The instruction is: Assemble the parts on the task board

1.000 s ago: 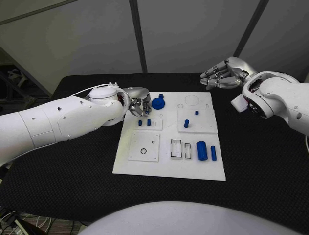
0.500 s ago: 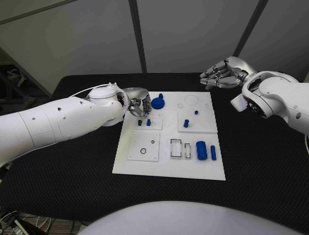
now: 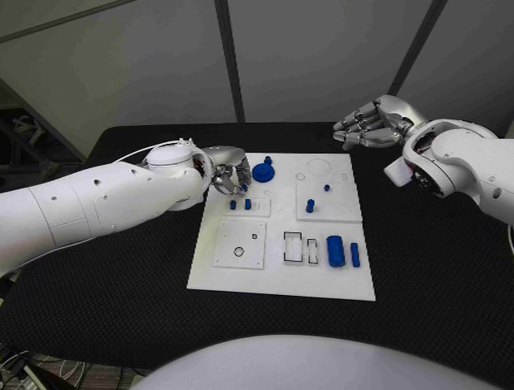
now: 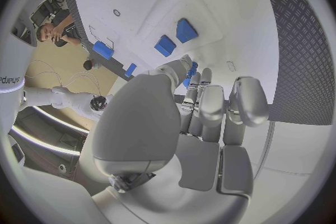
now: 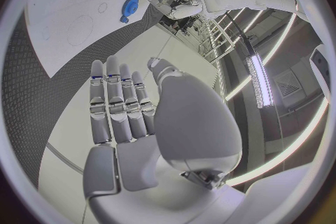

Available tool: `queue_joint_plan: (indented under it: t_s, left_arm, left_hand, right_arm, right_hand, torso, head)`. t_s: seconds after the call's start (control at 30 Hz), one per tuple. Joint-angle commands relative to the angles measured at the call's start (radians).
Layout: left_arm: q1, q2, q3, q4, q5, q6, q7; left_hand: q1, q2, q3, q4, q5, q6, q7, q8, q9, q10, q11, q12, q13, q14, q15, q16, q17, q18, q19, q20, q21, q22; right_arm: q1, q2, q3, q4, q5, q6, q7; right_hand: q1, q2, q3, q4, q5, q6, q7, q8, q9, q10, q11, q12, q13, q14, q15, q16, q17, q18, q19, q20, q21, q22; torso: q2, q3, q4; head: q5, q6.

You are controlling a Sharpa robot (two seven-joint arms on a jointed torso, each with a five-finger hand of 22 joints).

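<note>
The white task board [image 3: 278,280] lies mid-table. My left hand [image 3: 225,174] hovers over its far-left corner, beside the blue gear [image 3: 263,171]. It pinches a small blue peg [image 3: 246,189] at its fingertips; the peg [image 4: 192,67] shows blue between thumb and fingers in the left wrist view. Two short blue pegs [image 3: 241,205] stand just below it on the board. My right hand [image 3: 372,123] hangs beyond the board's far-right corner, fingers apart and holding nothing [image 5: 122,103].
More blue parts sit on the board: a small peg [image 3: 267,158], two pegs [image 3: 310,205] on the right plate, a thick cylinder [image 3: 336,249] and a thin bar [image 3: 355,253] beside rectangular slots [image 3: 292,246]. Black table [image 3: 445,276] surrounds the board.
The small blue peg at my left fingertips has come into sight and sits slightly lower than half a second ago. The right hand has stayed in place.
</note>
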Motion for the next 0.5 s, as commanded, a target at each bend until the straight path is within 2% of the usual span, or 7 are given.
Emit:
queue_joint_plan:
  t_s: [0.03,0.23,0.37,0.43,0.47,0.5]
  left_arm:
    - [0.001,-0.005,0.000,0.005,0.004,-0.012,-0.006]
    - [0.000,-0.022,0.001,0.017,0.005,-0.023,-0.004]
    - [0.000,-0.042,0.003,0.027,0.032,-0.042,0.001]
    - [0.000,-0.054,0.012,0.030,0.062,-0.061,0.007]
    - [0.000,-0.060,0.016,0.031,0.082,-0.070,0.011]
    - [0.000,-0.067,0.021,0.032,0.107,-0.079,0.015]
  left_hand:
    - [-0.008,-0.004,-0.009,0.000,-0.003,-0.009,0.002,-0.007,-0.002,-0.009,-0.002,-0.006,-0.002,0.000,0.010,-0.005,-0.002,-0.009,-0.003,0.007,-0.009,0.130]
    - [-0.008,-0.004,-0.014,0.000,-0.003,-0.011,0.003,-0.009,-0.003,-0.014,0.000,-0.008,-0.003,0.000,0.011,-0.005,-0.004,-0.008,-0.004,0.008,-0.014,0.129]
    - [-0.008,-0.004,-0.015,0.000,-0.003,-0.011,0.003,-0.010,-0.004,-0.015,0.000,-0.009,-0.003,-0.002,0.011,-0.008,-0.011,-0.006,-0.009,0.009,-0.026,0.125]
    - [-0.005,0.001,-0.015,0.001,-0.003,-0.008,0.005,-0.009,-0.004,-0.014,0.000,-0.008,-0.002,-0.014,0.011,-0.027,-0.048,0.002,-0.024,0.010,-0.062,0.113]
    - [-0.001,0.006,-0.013,0.001,-0.003,-0.002,0.009,-0.008,-0.004,-0.009,-0.001,-0.005,-0.001,-0.031,0.011,-0.051,-0.091,0.009,-0.040,0.010,-0.098,0.101]
    - [0.005,0.010,-0.010,0.000,-0.003,0.007,0.015,-0.004,-0.003,-0.003,-0.002,-0.002,0.000,-0.068,0.010,-0.101,-0.174,0.020,-0.068,0.011,-0.157,0.081]
  right_arm:
    - [0.002,-0.001,0.000,0.001,-0.006,0.006,0.003]
    - [0.002,-0.004,0.000,0.002,-0.041,0.008,0.000]
    - [0.001,-0.006,0.000,0.005,-0.127,0.012,-0.005]
    - [-0.002,-0.010,0.000,0.012,-0.188,0.012,-0.009]
    - [-0.003,-0.012,0.000,0.017,-0.219,0.012,-0.012]
    - [-0.005,-0.014,0.000,0.021,-0.252,0.012,-0.015]
  right_hand:
    - [-0.004,0.008,-0.006,-0.001,0.003,-0.003,0.001,-0.001,-0.001,-0.007,-0.001,0.002,-0.001,-0.004,-0.001,-0.001,-0.001,0.012,0.003,0.000,-0.003,-0.001]
    - [0.017,0.011,0.002,-0.015,0.004,-0.004,0.001,0.000,-0.001,-0.009,-0.002,0.002,-0.001,-0.006,-0.001,-0.001,-0.002,0.013,0.006,-0.002,-0.007,-0.004]
    - [0.067,0.015,0.025,-0.051,-0.006,0.014,-0.008,0.009,0.002,-0.016,-0.007,-0.001,-0.004,-0.002,-0.006,0.001,-0.002,0.013,0.016,-0.009,-0.006,-0.003]
    - [0.087,0.017,0.029,-0.073,-0.018,0.027,-0.017,0.014,0.004,-0.017,-0.014,0.000,-0.005,0.044,-0.021,0.025,0.009,0.014,0.054,-0.026,0.020,0.010]
    - [0.093,0.018,0.026,-0.084,-0.024,0.033,-0.022,0.015,0.004,-0.014,-0.019,0.002,-0.005,0.077,-0.031,0.044,0.019,0.014,0.080,-0.039,0.041,0.021]
    - [0.097,0.020,0.021,-0.095,-0.028,0.040,-0.028,0.017,0.005,-0.010,-0.025,0.003,-0.005,0.110,-0.041,0.063,0.031,0.013,0.105,-0.053,0.064,0.034]
  torso:
    - [0.000,-0.0005,-0.0005]
    - [0.000,-0.0008,-0.0002]
    - [-0.001,-0.0009,0.0004]
    - [-0.001,-0.0010,-0.0001]
    - [-0.001,-0.0007,-0.0001]
    - [-0.002,-0.0011,0.0002]
  head:
    - [0.000,0.002]
    - [0.000,0.002]
    - [-0.002,0.005]
    - [-0.002,0.006]
    - [-0.003,0.008]
    - [-0.005,0.009]
